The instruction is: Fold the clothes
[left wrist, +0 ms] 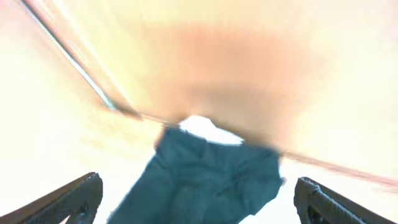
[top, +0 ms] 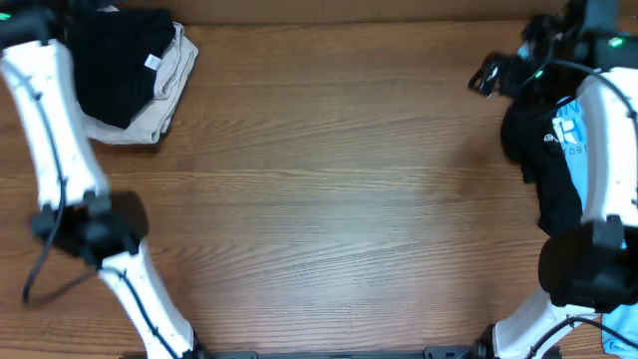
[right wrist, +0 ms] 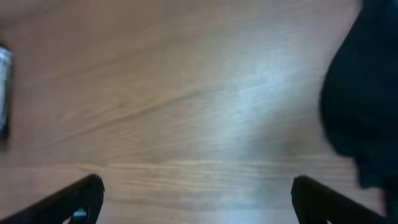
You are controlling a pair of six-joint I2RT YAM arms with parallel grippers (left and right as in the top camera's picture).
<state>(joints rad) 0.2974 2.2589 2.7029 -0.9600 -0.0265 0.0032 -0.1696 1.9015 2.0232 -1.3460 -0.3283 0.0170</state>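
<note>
A folded black garment (top: 120,60) lies on a folded beige one (top: 169,95) at the table's back left. In the left wrist view, my left gripper (left wrist: 199,202) is open above the black garment (left wrist: 211,174), with a white patch at its far edge. An unfolded pile sits at the right edge: a black garment (top: 533,150) and a blue-and-white one (top: 568,125). My right gripper (top: 485,78) is open and empty over bare wood, left of that pile. It also shows in the right wrist view (right wrist: 199,196), with the black garment (right wrist: 367,93) at its right.
The wooden table (top: 339,199) spans the view. A light blue cloth (top: 623,321) shows at the bottom right corner. The right arm (top: 603,150) lies over the pile. A grey metallic object (right wrist: 3,87) sits at the left edge of the right wrist view.
</note>
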